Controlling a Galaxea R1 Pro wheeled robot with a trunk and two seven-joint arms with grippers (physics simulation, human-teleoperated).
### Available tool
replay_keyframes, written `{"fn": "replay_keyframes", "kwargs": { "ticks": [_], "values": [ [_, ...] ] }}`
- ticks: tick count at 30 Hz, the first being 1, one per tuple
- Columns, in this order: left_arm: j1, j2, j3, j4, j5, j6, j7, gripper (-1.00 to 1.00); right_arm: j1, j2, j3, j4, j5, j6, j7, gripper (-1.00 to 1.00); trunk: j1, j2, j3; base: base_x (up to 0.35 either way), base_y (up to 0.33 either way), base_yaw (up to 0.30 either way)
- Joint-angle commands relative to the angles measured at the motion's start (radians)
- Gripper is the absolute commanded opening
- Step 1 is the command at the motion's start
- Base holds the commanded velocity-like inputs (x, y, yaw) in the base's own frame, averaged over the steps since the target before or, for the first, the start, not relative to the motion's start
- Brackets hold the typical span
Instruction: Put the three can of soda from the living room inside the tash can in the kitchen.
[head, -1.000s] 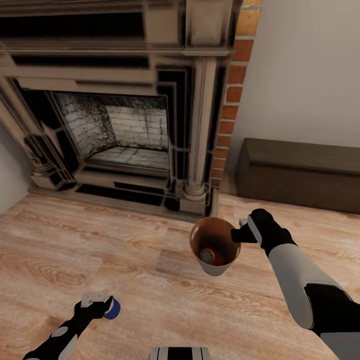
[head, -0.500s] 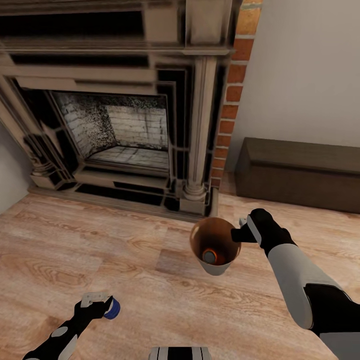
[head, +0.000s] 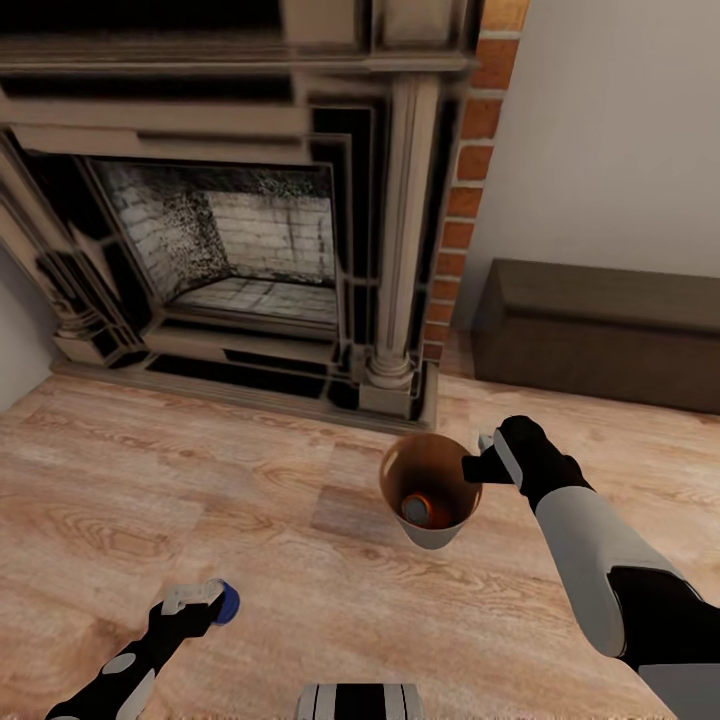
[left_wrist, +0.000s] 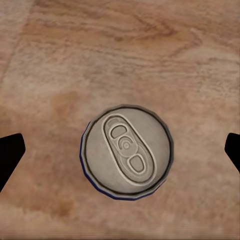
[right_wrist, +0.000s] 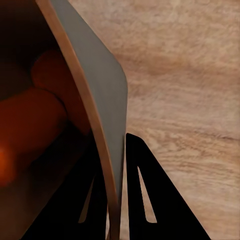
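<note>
Right gripper (head: 478, 455) pinching bucket (head: 437, 532) rim, orange can (head: 419, 509) inside. Left gripper (left_wrist: 120, 150) spread wide above blue can (left_wrist: 127, 151) on floor (head: 300, 520).

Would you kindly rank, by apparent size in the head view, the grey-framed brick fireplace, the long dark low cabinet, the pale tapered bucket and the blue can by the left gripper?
1. Grey-framed brick fireplace
2. Long dark low cabinet
3. Pale tapered bucket
4. Blue can, partly hidden by the left gripper

Evenly, softly lit throughout, without glare. Faint shadow on the floor (head: 340, 515) at centre frame. Smeared, blurry textures across the fireplace (head: 250, 230) at upper left.
</note>
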Motion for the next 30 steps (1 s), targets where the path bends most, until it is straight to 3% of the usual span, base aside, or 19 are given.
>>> {"fn": "replay_keyframes", "kwargs": {
  "ticks": [1,8,22,30],
  "values": [
    [0.0,0.0,0.0,0.0,0.0,0.0,0.0,1.0,-0.001,0.0,-0.002,0.0,-0.023,0.0,0.007,-1.0,0.0,0.0,-0.004,0.0,0.0,0.0],
    [0.0,-0.001,0.0,0.0,0.0,0.0,0.0,1.0,-0.001,0.001,-0.002,-0.005,-0.023,0.0,0.007,-1.0,0.0,0.0,-0.006,0.0,0.0,0.0],
    [0.0,-0.002,0.0,0.0,0.0,0.0,0.0,1.0,-0.001,0.003,-0.005,-0.153,-0.024,0.0,0.005,-1.0,0.0,0.0,-0.007,0.0,0.0,0.0],
    [0.0,-0.001,0.0,0.0,-0.001,0.0,0.0,1.0,0.001,0.002,-0.003,-0.168,-0.025,0.0,0.004,-1.0,0.0,0.0,-0.007,0.143,0.0,0.0]
  ]
}}
